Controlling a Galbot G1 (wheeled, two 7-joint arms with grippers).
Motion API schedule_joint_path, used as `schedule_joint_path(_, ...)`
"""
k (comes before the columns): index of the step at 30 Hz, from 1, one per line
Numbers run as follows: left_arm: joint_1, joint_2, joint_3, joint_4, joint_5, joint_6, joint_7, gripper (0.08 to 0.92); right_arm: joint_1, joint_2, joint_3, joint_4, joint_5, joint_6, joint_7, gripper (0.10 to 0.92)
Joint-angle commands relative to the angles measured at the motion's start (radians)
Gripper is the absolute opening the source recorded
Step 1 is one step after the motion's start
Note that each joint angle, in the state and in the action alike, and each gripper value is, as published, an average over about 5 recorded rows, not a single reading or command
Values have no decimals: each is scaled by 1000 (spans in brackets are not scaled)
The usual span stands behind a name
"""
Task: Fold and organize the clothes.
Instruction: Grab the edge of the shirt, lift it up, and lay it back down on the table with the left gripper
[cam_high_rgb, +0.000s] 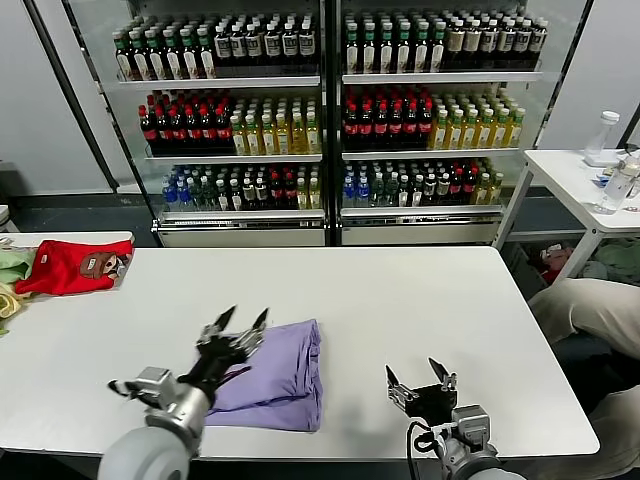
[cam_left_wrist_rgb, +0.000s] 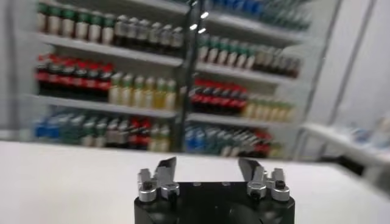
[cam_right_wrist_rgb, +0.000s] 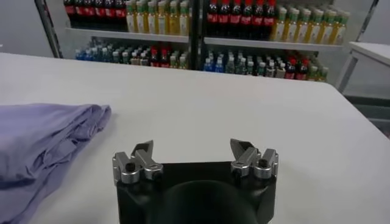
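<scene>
The lavender T-shirt (cam_high_rgb: 275, 375) lies folded in a compact stack on the white table (cam_high_rgb: 400, 300), near the front edge, left of centre. Its print is hidden. It also shows in the right wrist view (cam_right_wrist_rgb: 42, 146). My left gripper (cam_high_rgb: 238, 326) is open and empty, raised just over the shirt's left edge with its fingers pointing up and away. In the left wrist view the gripper (cam_left_wrist_rgb: 207, 167) holds nothing. My right gripper (cam_high_rgb: 420, 375) is open and empty above the table's front edge, right of the shirt; the right wrist view shows it (cam_right_wrist_rgb: 194, 149) over bare table.
A red shirt with a brown cartoon patch (cam_high_rgb: 75, 267) and pale green and yellow garments (cam_high_rgb: 10, 275) lie at the table's far left. Drink coolers (cam_high_rgb: 330, 120) stand behind the table. A side table with bottles (cam_high_rgb: 600, 170) stands at the right.
</scene>
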Motion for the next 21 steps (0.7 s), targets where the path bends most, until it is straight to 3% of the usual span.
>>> schedule_joint_path(1, 136, 37, -179, 187, 89, 29, 29, 785, 11, 0, -13, -7, -3, 1, -2, 823)
schedule_joint_path(7, 99, 26, -153, 257, 84, 2, 14, 822, 7, -4, -8, -4, -7, 1, 0, 823)
schedule_joint_path(21, 90, -1, -108, 220, -136, 27, -88, 812, 15, 4, -31, -12, -30, -1, 1, 823)
